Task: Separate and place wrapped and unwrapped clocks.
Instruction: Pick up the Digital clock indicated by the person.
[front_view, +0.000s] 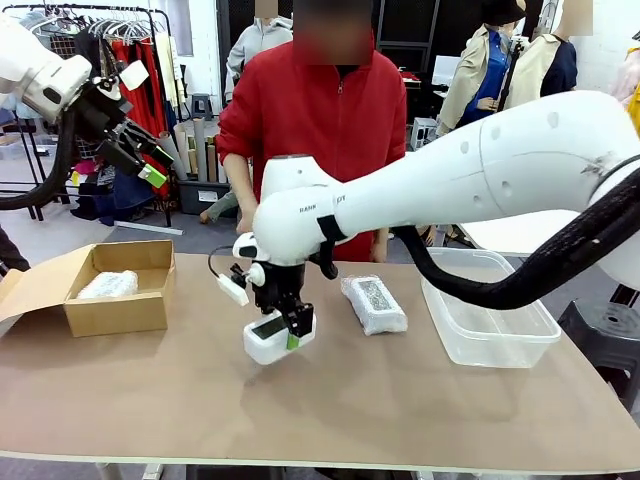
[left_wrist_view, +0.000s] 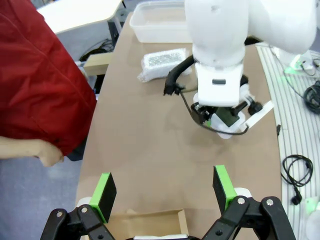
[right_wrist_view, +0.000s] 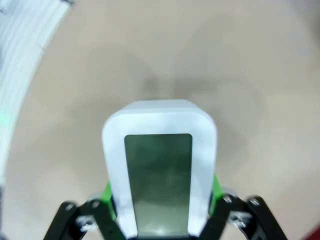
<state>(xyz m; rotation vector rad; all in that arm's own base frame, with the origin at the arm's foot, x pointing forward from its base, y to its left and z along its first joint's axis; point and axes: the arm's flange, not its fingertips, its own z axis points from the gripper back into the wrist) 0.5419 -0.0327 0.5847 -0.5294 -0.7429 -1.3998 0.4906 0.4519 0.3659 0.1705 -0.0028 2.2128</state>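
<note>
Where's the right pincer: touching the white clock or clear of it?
Touching. The right wrist view shows the right pincer shut on the white clock, green pads pressed against both its sides.

Open cardboard box (front_view: 120, 312) left, clear plastic tub (front_view: 492, 347) right

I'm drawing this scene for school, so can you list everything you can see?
bare clock: one, white with grey-green screen, table's middle, in the right jaws
wrapped clocks: two, whitish crinkly wrap; one on the table, one inside the box
cardboard box: one, brown, open, table's left end
plastic tub: one, clear, table's right side
table: one, brown, between robot and person
person: one, red jacket, far side
left jaws: one pair, black, green pads, open, raised at the left end
right jaws: one pair, black, green pads, shut on the bare clock
</note>
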